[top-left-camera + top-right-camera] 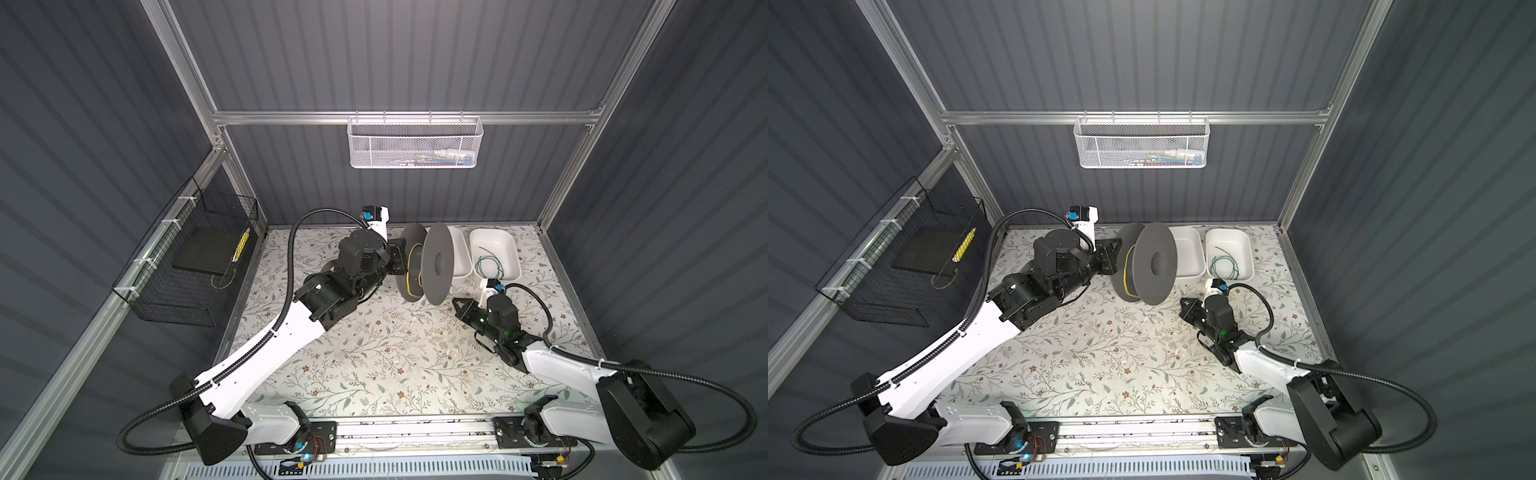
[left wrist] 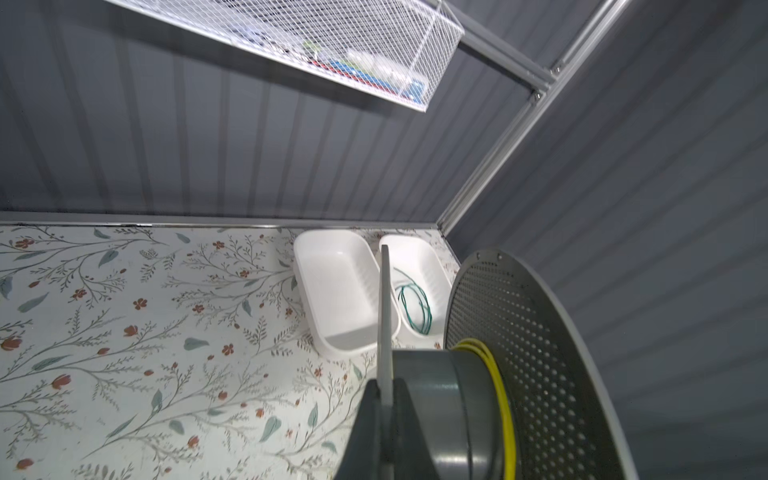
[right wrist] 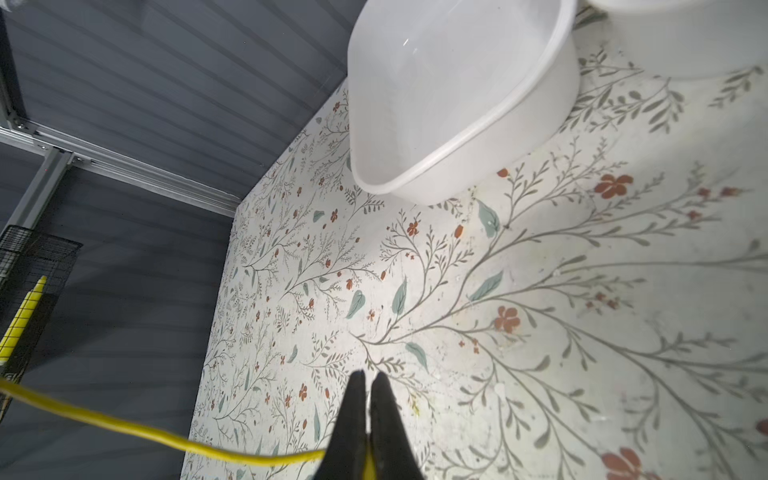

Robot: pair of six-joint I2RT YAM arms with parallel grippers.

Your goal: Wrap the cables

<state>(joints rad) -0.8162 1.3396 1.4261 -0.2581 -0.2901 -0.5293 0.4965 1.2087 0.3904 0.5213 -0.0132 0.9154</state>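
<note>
Left gripper is clamped tight on a flange of the spool; right gripper is pinched shut on the yellow wire, with a few turns on the hub; best fed taut between the flanges; floral tabletop, white trays behind, grey ribbed walls.

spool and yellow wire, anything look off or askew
Nothing damaged or spilled. The spool is tilted, clamped by one flange in the left gripper; the yellow wire bunches against the other flange and runs to the shut right gripper.
</note>
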